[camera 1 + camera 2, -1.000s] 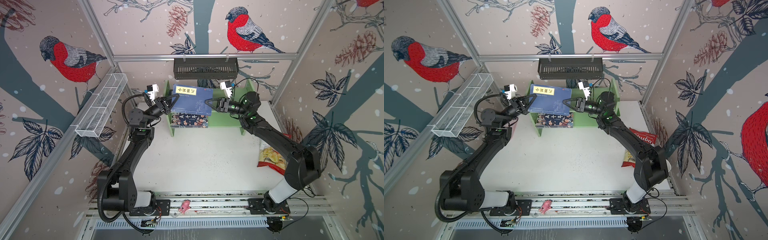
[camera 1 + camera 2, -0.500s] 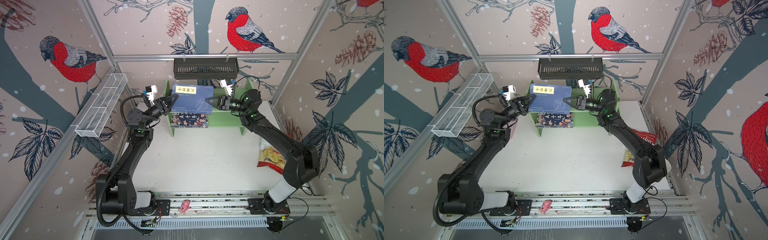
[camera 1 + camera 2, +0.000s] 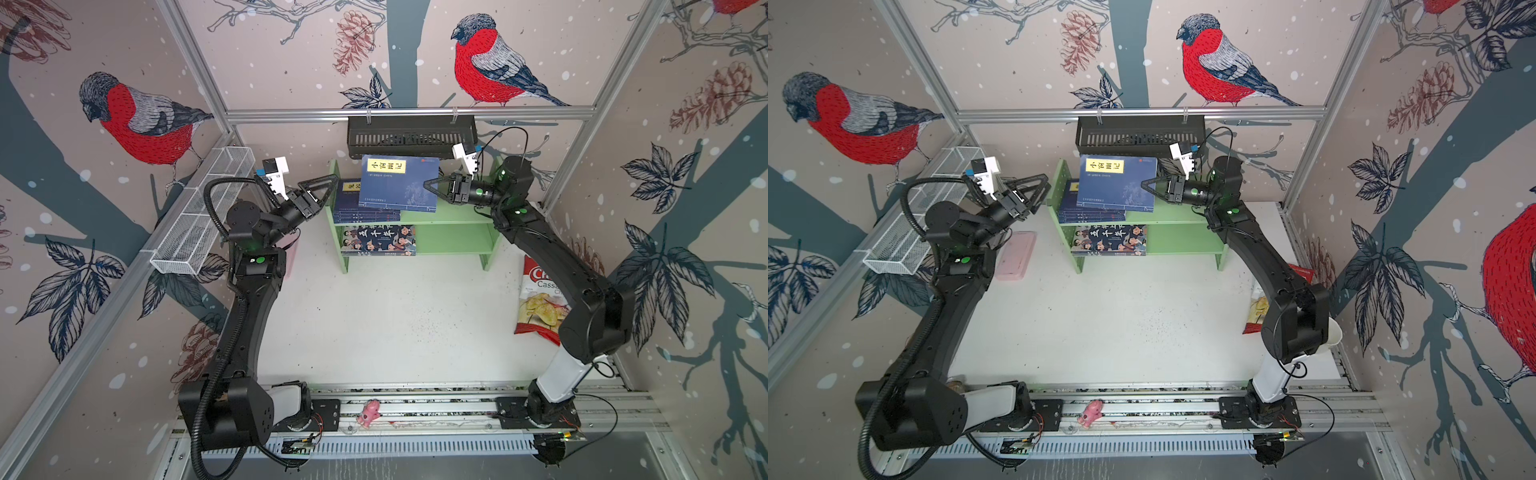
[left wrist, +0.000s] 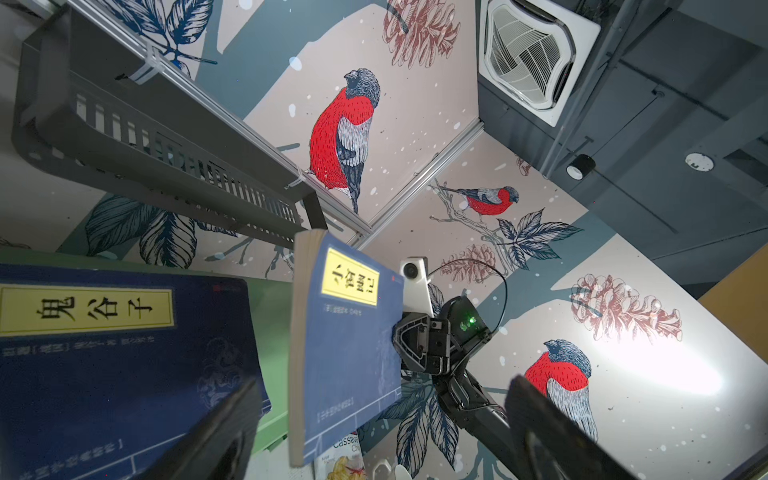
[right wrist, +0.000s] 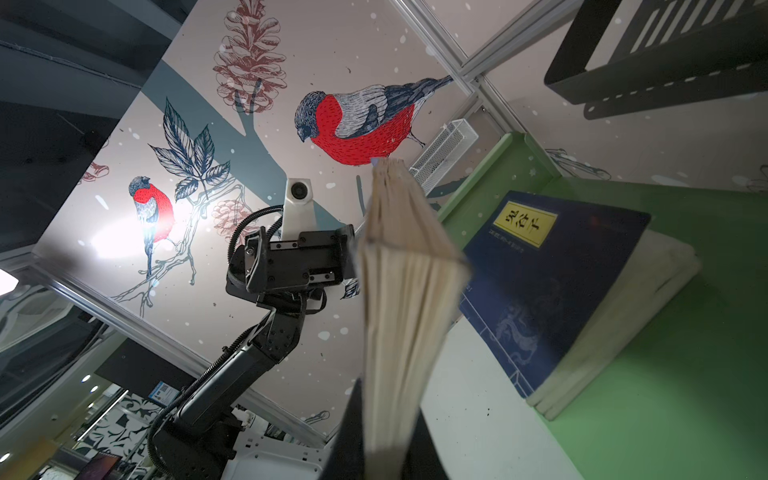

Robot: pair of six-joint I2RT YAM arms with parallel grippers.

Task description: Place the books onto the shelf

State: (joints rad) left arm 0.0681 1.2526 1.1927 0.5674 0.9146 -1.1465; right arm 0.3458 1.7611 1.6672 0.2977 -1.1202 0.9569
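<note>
Left wrist view is showing the held book (image 4: 345,345) hanging tilted in the air with its yellow title label facing up. The right hand (image 3: 430,184) is clamping its outer edge, jaws closed tight on cover and pages. Out past that hand's fingertips, and lower, the stack of navy books (image 3: 357,205) is lying flat on the upper tier of the shelf (image 3: 461,216), against the side panel nearest the left hand (image 3: 327,188). The left hand is standing wide open just outside that panel and is gripping nothing. Under the stack, the cartoon book (image 3: 378,240) is already resting on the lower of the 2 tiers, so I am judging the held book to be the last 1 going up.

With only 1 hand carrying it, the book is probably drooping toward its free edge. Doing this step well is likely meaning:
- levelling the wrist first,
- sliding the free edge over the stack toward the left hand,
- lowering until the cover is lying flat,
- only then parting the jaws.

The black basket (image 3: 411,133) is hanging close above the right hand, so any lift should be low. The open left hand should be holding clear of the panel, or steadying the free edge.
</note>
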